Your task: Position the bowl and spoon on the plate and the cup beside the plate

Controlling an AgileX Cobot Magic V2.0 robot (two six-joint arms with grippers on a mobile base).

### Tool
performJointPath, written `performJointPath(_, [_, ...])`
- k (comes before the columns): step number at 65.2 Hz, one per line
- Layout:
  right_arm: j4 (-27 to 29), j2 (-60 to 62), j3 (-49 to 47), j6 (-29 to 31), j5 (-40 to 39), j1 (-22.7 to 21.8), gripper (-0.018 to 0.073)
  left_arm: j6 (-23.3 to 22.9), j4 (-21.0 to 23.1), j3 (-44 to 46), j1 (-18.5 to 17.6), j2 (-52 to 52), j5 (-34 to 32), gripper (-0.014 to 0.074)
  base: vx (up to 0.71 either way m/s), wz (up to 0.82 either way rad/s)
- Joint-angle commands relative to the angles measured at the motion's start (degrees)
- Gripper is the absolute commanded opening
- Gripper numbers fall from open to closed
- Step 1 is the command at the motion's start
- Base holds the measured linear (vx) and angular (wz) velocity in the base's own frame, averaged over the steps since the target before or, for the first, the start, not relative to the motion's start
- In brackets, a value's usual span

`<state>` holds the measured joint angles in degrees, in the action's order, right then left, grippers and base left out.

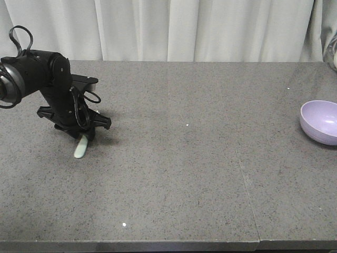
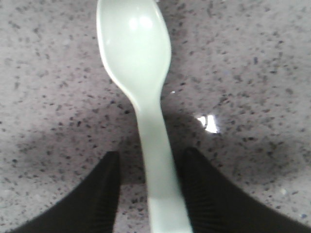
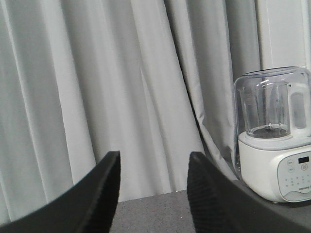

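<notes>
My left gripper (image 2: 152, 155) straddles the spoon (image 2: 133, 53) at its handle, jaws slightly apart and clamping nothing. I judge the spoon light, rigid and slick, so I grip mid-handle.

Glossy smooth plastic spoon (image 2: 133, 53); matt speckled stone-like table (image 1: 184, 158); smooth plastic bowl (image 1: 320, 121); soft cloth curtain (image 1: 200, 26).

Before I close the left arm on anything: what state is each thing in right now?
spoon: lying on the table, scoop facing up.
left pincer: open, straddling the spoon's handle, not clamped.
right pincer: open, empty, facing the curtain.
bowl: upright, empty, far across the table from the spoon.
blender: upright, clear jug looks empty.
</notes>
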<state>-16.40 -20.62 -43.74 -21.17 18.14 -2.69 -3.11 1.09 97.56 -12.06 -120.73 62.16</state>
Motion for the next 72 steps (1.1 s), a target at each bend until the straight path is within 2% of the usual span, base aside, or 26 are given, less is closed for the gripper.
performJointPath(1, [-0.85, -1.06, -1.66, 0.64, -4.16, -0.24, 0.0333, -0.81, 2.20, -1.49, -0.60, -2.25, 5.86, 0.0125, 0.00, 0.00])
performJointPath(8, [-0.85, -1.06, -1.66, 0.64, -4.16, -0.24, 0.0333, -0.45, 2.20, -1.49, -0.60, -2.25, 5.67, -0.0008, 0.00, 0.00])
performJointPath(28, [-0.85, -1.06, -1.66, 0.64, -4.16, -0.24, 0.0333, 1.33, 2.48, -1.49, -0.60, 1.25, 4.76, -0.0008, 0.00, 0.00])
performJointPath(47, [-0.85, -2.81, -2.36, 0.69, -2.97, -0.24, 0.0333, 1.80, 2.72, -1.49, -0.55, 16.96, -6.61, -0.0007, 0.00, 0.00])
performJointPath(61, [-0.85, -9.86, -9.74, 2.01, 5.62, -0.24, 0.0333, 1.74, 2.72, -1.49, -0.55, 29.40, -15.99, -0.0007, 0.00, 0.00])
performJointPath(72, [-0.86, -18.65, -19.67, 6.18, 17.83, -0.24, 0.0333, 0.71, 2.67, -1.49, -0.55, 37.30, -21.43, -0.0007, 0.00, 0.00])
